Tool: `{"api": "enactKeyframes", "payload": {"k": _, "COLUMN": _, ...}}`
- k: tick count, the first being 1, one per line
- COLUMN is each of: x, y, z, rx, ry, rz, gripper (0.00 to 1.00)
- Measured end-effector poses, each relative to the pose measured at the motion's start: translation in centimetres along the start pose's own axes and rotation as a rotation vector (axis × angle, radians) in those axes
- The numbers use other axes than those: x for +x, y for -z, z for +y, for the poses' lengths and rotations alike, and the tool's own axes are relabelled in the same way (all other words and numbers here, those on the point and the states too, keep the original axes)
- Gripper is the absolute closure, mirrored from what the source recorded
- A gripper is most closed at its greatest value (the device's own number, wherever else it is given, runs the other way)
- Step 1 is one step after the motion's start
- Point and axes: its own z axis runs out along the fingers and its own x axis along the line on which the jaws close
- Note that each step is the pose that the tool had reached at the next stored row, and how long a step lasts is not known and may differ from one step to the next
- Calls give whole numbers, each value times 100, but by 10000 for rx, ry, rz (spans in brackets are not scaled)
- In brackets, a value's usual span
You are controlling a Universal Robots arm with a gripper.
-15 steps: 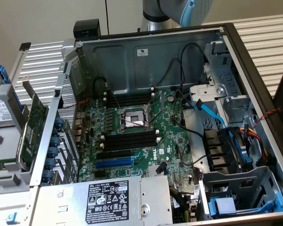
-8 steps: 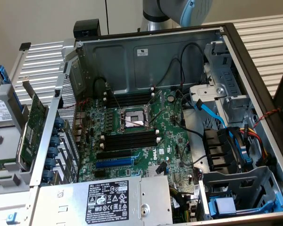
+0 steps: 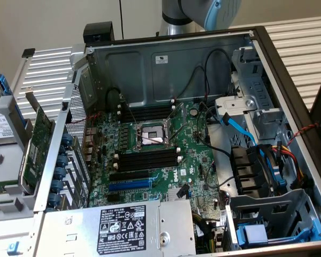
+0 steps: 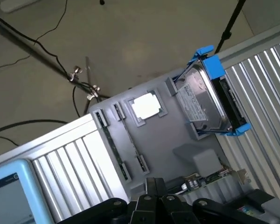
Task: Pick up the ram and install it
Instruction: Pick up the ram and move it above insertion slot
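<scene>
ram (image 4: 114, 144), seen edge-on as a thin dark strip, stood in the long groove of the grey holder tray (image 4: 164, 135), not yet picked. gripper (image 4: 155, 189) hung above the tray, clenched and empty, so the approach step was judged in hand; a grasp would call for parted jaws aligned along the stick. processor chip (image 4: 147, 106) lay just beside, hard drive (image 4: 207, 100) farther off; room above looked open. black memory slots (image 3: 148, 159) looked vacant, well inside the case wall (image 3: 150, 69).
</scene>
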Motion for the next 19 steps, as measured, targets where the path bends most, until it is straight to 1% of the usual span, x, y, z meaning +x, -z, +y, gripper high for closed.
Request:
{"api": "enactKeyframes", "payload": {"k": 5, "x": 2, "y": -7, "z": 5, "rx": -38, "ry": 892, "rz": 70, "gripper": 89}}
{"api": "enactKeyframes", "payload": {"k": 11, "x": 11, "y": -47, "z": 16, "rx": -78, "ry": 1841, "rz": 144, "gripper": 89}}
{"api": "enactKeyframes", "payload": {"k": 19, "x": 13, "y": -100, "z": 13, "rx": -139, "ry": 3295, "rz": 257, "gripper": 89}}
